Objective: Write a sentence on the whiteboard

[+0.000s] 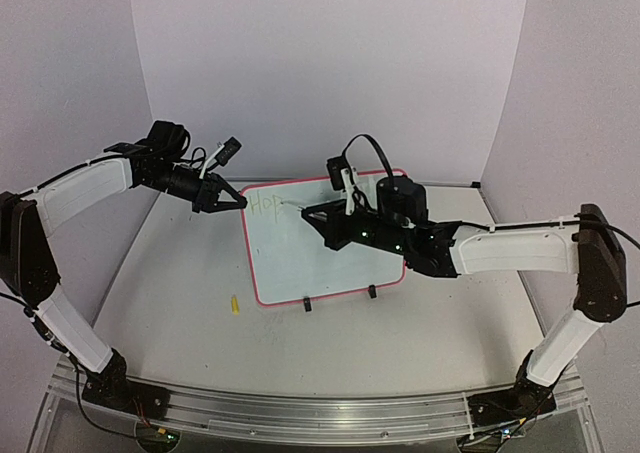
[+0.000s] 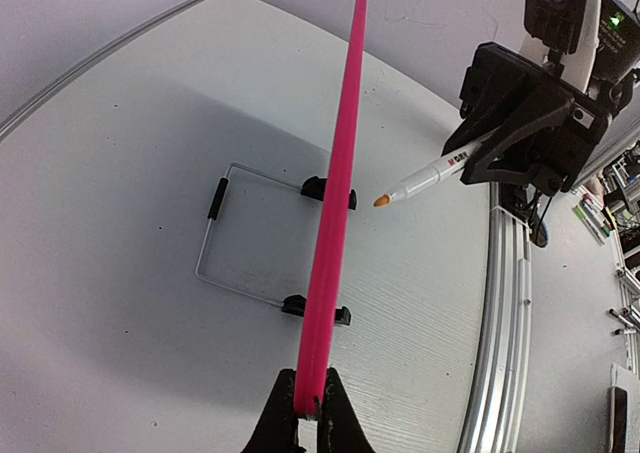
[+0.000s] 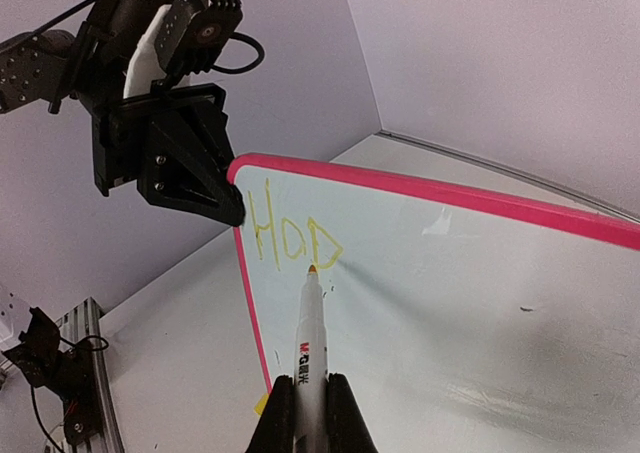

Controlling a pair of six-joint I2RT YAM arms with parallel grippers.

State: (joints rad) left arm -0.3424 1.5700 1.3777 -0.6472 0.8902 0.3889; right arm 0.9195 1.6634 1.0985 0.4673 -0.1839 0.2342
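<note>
The left claw (image 2: 310, 393) is clamped shut on the top-left corner of the small white rectangular whiteboard with a red-pink frame (image 1: 330, 258), which stands tilted back near the middle of the white counter (image 1: 180, 293). The right claw (image 3: 311, 398) is closed around a white-barrelled marker with a yellow-orange tip (image 3: 309, 333). Its point sits just beneath the faint yellow-green sentence (image 3: 290, 238), so far only "Hop", at the board's upper left; whether it touches is unclear. Most of the writing looks undone. Pressing too hard could twist the board about its single pinched corner or skid its black clip feet (image 1: 308, 304), spoiling letters. Too light a touch would leave strokes unreadably faint.
</note>
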